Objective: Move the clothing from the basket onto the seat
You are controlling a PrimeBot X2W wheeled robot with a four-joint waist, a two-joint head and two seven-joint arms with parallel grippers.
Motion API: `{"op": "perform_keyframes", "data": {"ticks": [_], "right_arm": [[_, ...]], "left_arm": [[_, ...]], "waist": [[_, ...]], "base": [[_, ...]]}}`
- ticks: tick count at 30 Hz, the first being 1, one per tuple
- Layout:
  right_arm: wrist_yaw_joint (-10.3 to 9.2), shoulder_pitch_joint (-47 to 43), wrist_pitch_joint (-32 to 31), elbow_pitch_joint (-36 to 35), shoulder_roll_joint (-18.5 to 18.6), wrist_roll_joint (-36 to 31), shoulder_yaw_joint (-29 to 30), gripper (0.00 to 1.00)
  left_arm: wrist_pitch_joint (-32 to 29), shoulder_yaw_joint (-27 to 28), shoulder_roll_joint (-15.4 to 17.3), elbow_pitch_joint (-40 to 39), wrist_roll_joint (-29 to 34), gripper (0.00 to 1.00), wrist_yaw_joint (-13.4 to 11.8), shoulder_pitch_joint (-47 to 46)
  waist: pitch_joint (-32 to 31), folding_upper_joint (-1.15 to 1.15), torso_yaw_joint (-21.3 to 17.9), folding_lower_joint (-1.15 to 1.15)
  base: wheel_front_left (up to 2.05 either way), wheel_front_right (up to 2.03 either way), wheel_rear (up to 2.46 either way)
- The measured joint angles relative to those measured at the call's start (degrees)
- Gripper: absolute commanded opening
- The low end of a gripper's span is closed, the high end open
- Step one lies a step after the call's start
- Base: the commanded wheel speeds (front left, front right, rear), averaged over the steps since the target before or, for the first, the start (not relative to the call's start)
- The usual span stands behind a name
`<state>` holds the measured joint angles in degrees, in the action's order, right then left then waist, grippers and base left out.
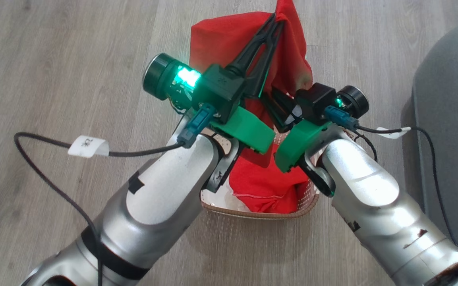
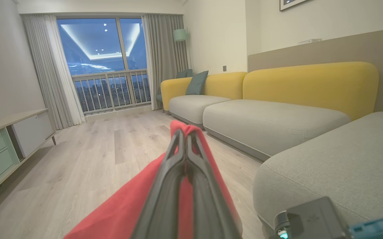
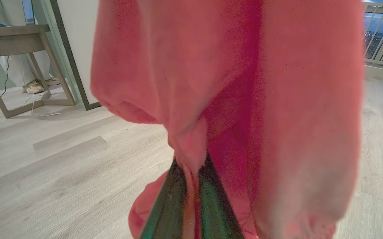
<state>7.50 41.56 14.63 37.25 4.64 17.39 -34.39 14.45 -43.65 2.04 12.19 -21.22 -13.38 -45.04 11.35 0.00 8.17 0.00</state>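
Note:
My left gripper [image 1: 277, 19] is raised over the basket [image 1: 252, 214] and shut on a bright red garment [image 1: 229, 35], which hangs down from its tips. The same pinch shows in the left wrist view, left gripper [image 2: 186, 131] with red cloth [image 2: 118, 212] draped below. My right gripper [image 1: 279, 110] sits lower, just above the basket, shut on a fold of red fabric [image 3: 231, 83]; I cannot tell which piece. More red clothing [image 1: 264, 184] with a thin pale hem lies in the basket. The grey-green seat [image 1: 451, 99] is at the right.
Wood floor [image 1: 74, 59] surrounds the basket. Cables [image 1: 46, 174] trail from both wrists. Grey seat cushions with yellow backs [image 2: 277, 122] run along the wall, a low cabinet [image 2: 12, 139] stands opposite. A table frame [image 3: 15, 43] and pale shoes [image 3: 37, 86] stand on the far side.

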Motion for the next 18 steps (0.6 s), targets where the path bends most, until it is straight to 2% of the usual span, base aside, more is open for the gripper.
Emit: {"op": "perform_keyframes", "data": {"ticks": [4, 5, 6, 7, 12, 18], "right_arm": [[0.0, -0.02, 0.0, -0.41, -0.11, 0.36, 0.6, 0.0], [0.0, -0.02, 0.0, -0.68, -0.11, 0.43, 0.66, 0.0], [0.0, -0.03, 0.0, -1.0, -0.08, 0.75, 0.67, 0.0], [0.0, -0.05, 0.0, -1.29, 0.11, 0.98, 0.7, 0.0], [0.0, -0.31, 0.0, -3.36, 1.41, 1.57, 2.22, 0.0], [0.0, -2.1, 0.0, -6.49, 3.28, 2.35, 5.37, 0.0]], "left_arm": [[0.01, 0.0, 0.0, 0.24, -0.25, 0.0, -0.51, 0.01], [0.01, 0.08, 0.0, 0.36, -0.25, 0.25, -0.55, 0.01], [0.01, 0.14, 0.0, 0.53, -0.25, 0.69, -0.63, 0.02], [0.02, 0.18, -0.01, 0.79, -0.25, 1.0, -0.66, 0.03], [0.29, 0.63, 0.0, 2.58, -0.38, 1.0, -0.33, 0.14], [0.29, 1.12, -0.01, 4.93, 0.11, 1.0, 1.93, 0.77]], "waist": [[0.44, 0.0, 0.04, 0.0], [0.55, 0.0, -0.1, 0.0], [0.65, 0.0, -0.3, 0.0], [0.73, 0.0, -0.52, 0.0], [1.17, 0.0, -1.84, 0.0], [1.56, 0.0, -3.55, 0.0]], "base": [[0.0, 0.0, 0.0], [0.0, 0.0, 0.0], [0.0, 0.0, 0.0], [0.0, 0.0, 0.0], [0.0, 0.0, 0.0], [0.0, 0.0, 0.0]]}}
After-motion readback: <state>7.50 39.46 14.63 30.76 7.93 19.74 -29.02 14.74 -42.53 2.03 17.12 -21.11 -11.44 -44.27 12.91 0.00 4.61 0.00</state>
